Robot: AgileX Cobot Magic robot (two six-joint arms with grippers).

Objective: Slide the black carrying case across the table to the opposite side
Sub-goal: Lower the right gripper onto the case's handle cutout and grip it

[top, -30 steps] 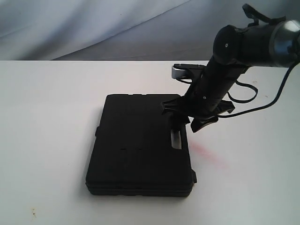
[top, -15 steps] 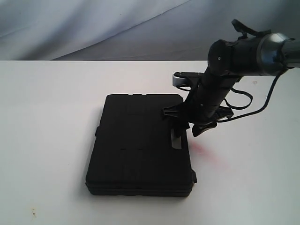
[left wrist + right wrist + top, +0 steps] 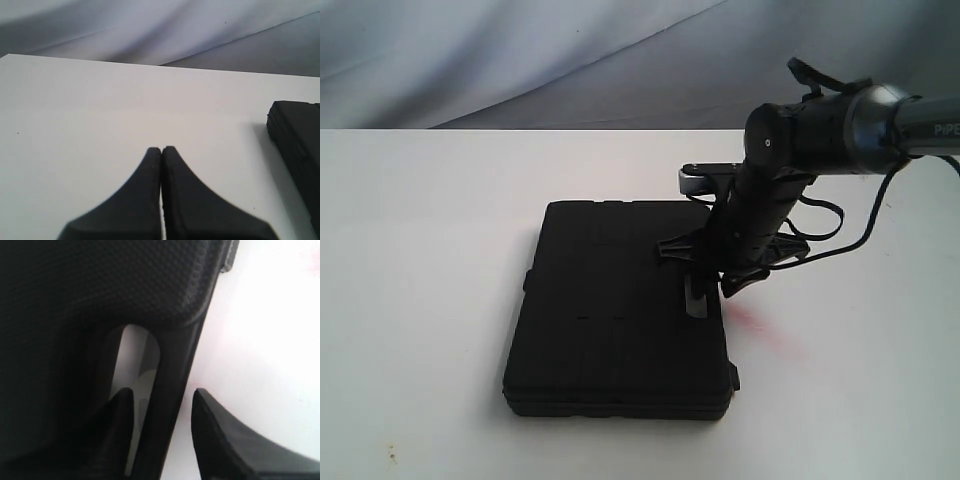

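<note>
Table [image 3: 420, 250] wide left of case [image 3: 610, 310]; R end effector [image 3: 161, 397] straddles handle edge [image 3: 172, 365].

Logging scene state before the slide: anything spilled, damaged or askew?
Only a pinkish-red smear on the table, beside the handle edge of the case; it looks like a stain. The case lies flat and shut, no visible damage.

White letters "PiPE" [image 3: 946, 130] on the grey tube of the right arm [image 3: 905, 115], at the right edge of the exterior view, cut off there so the rest cannot be read
</note>
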